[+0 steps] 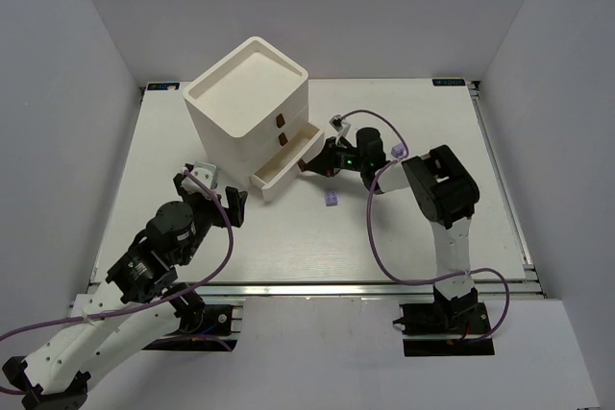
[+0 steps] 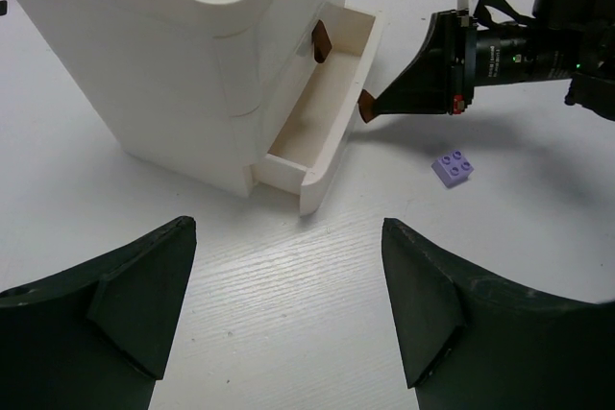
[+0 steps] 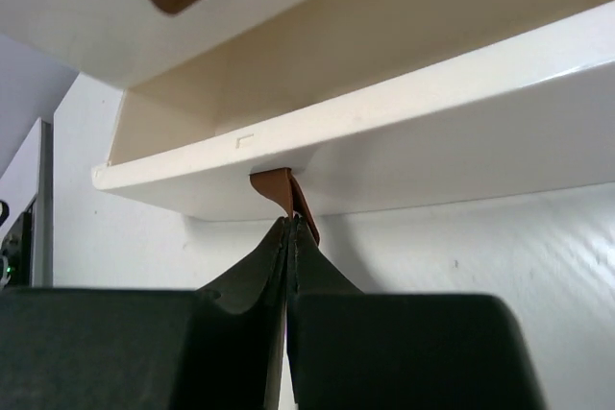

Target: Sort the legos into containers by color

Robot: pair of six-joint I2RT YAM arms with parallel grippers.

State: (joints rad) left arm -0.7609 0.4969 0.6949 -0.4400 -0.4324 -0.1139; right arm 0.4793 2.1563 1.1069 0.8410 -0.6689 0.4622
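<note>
Pinching the brown handle (image 3: 280, 188) of the open bottom drawer (image 2: 325, 162), the right gripper (image 3: 291, 229) was clamped shut — the left gripper (image 2: 286, 233) hung wide and empty — with a purple lego (image 2: 453, 167) lying right of the drawer.

Right fingers (image 3: 245, 283) pinched shut, left fingers (image 2: 120, 306) spread wide.

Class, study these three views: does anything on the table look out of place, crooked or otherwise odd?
Only the bottom drawer stands pulled out of the white cabinet; the right gripper is shut on its brown handle. One purple lego lies loose on the table beside the drawer, not in it.
</note>
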